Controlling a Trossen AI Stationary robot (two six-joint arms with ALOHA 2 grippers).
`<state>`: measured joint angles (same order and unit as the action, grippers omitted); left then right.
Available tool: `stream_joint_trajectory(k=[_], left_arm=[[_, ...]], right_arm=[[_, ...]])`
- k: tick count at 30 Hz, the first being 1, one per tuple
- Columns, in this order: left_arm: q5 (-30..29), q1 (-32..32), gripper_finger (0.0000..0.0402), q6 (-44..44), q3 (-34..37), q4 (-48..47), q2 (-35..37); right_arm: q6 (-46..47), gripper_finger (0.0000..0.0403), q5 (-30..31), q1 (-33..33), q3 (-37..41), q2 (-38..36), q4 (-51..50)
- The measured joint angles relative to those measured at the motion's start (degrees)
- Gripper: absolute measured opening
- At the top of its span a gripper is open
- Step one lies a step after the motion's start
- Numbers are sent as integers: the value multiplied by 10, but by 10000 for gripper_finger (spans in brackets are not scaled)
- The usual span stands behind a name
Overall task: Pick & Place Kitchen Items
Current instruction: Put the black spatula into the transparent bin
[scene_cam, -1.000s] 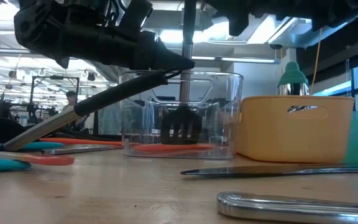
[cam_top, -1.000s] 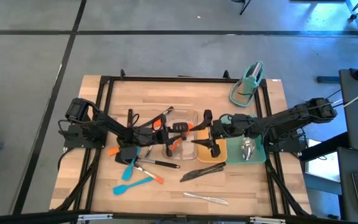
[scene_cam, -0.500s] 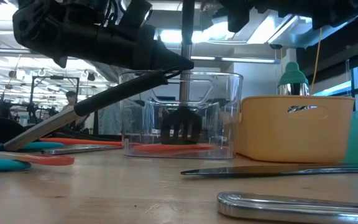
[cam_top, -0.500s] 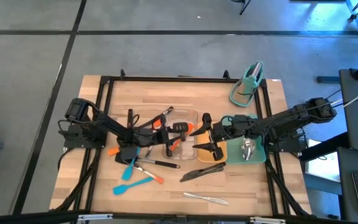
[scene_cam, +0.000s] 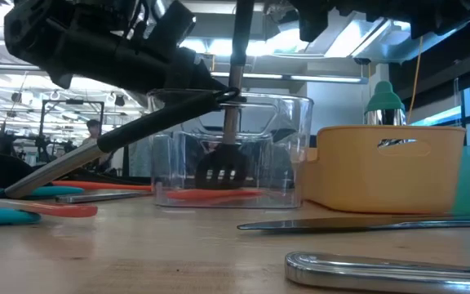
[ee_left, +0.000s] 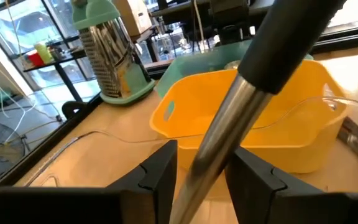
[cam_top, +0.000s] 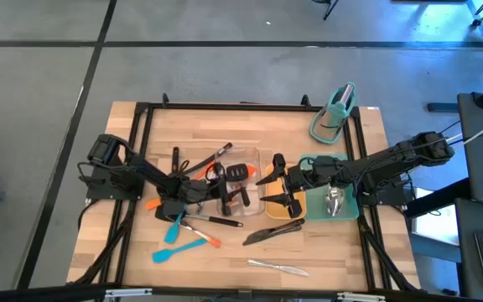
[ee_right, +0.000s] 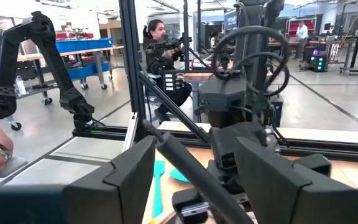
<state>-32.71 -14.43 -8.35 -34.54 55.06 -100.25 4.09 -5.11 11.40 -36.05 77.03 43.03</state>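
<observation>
Flanking turner handle (ee_left: 241, 118): left tool (ee_left: 197, 177)

turner at our left pincer (cam_top: 210, 186): black slotted turner (scene_cam: 223, 170) hanging head-down, steel shaft between the fingers
our right pincer (cam_top: 285, 186): open and empty over the yellow tray
loose utensils (cam_top: 183, 231): blue and orange spatulas beside our left pincer

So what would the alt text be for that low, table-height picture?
A dark robot gripper hangs a black slotted turner head-down inside a clear tray on a wooden table. A yellow tray sits beside it, with a steel utensil lying in front.
</observation>
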Motion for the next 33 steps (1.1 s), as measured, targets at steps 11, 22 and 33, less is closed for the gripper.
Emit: stream_joint_trajectory(k=[11, 22, 33], left_arm=[[-1, -16, 142, 41, -20, -113, 46], [49, -16, 198, 134, -102, -398, 82], [134, -2, 215, 187, -237, -730, 104]], right_arm=[[11, 222, 0, 0, 0, 0, 7], [21, 222, -1, 0, 0, 0, 6], [28, 222, -11, 1, 0, 0, 6]])
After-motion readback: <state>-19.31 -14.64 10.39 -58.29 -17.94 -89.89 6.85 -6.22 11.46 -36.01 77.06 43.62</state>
